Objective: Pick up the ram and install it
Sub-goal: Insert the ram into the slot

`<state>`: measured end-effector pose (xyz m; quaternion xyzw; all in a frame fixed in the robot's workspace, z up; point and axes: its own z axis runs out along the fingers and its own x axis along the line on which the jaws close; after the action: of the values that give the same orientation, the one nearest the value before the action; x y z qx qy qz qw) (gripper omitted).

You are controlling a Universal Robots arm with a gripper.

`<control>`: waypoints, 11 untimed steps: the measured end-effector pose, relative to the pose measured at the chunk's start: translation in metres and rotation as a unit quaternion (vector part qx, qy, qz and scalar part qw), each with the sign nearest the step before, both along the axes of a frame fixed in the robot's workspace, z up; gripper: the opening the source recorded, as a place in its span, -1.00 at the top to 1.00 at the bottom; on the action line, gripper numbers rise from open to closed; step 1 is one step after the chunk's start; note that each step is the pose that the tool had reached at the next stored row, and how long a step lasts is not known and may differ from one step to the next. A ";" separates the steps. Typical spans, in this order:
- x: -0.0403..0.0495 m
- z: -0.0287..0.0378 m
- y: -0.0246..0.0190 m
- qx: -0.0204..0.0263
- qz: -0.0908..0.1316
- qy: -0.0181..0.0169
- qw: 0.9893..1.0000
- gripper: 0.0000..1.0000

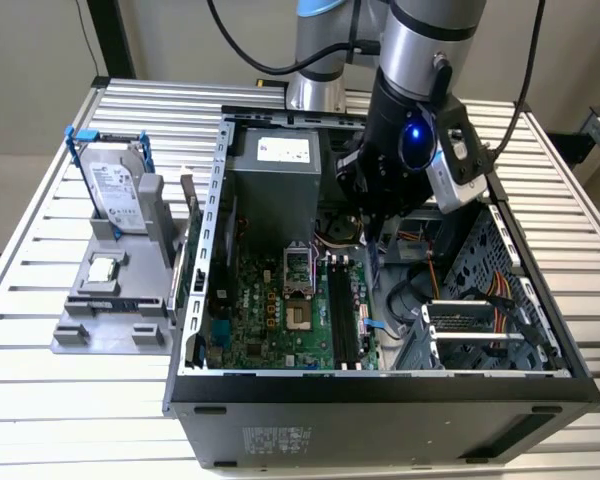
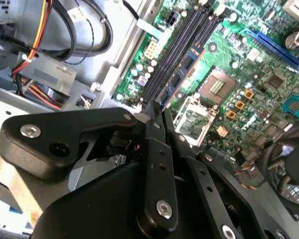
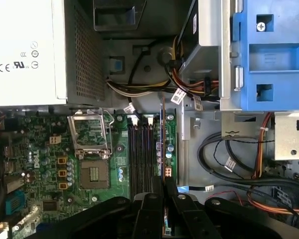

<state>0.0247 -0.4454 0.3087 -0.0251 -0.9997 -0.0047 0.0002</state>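
Exterior view: arm reaching down into the open computer case (image 1: 380,385) on the slatted tabletop (image 1: 40,400), tool (image 1: 372,205) low over the motherboard (image 1: 270,310) near the far end of the memory slots (image 1: 342,315). Silver hard drive (image 1: 115,190) standing in its holder at the exterior view's left, well apart from the case.

Second wrist view: tool (image 2: 157,115) pinched shut on the ram (image 2: 175,82), thin board held on edge, running away from the fingertips along the black slots (image 2: 177,47) and just beside the empty processor socket (image 2: 215,84). Neither seated nor resting on the slot.

First wrist view: same grip, tool (image 3: 163,186) clamped on the ram (image 3: 163,132), board parallel to the slots (image 3: 141,149) but off to their right.

Likely trouble from here: slight tilt or sideways offset, leaving the edge on the slot wall instead of in the groove; pressing down then risking a bent board, a jammed latch, or slip within the narrow grip.
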 end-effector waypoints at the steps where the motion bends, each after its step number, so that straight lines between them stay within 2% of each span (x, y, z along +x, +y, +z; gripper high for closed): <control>1: 0.0000 -0.0004 -0.0001 0.000 0.000 0.000 1.000 1.00; 11: 0.0001 -0.0011 -0.0019 0.001 0.000 0.000 1.000 1.00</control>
<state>0.0248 -0.4473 0.3076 -0.0250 -0.9997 -0.0052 -0.0002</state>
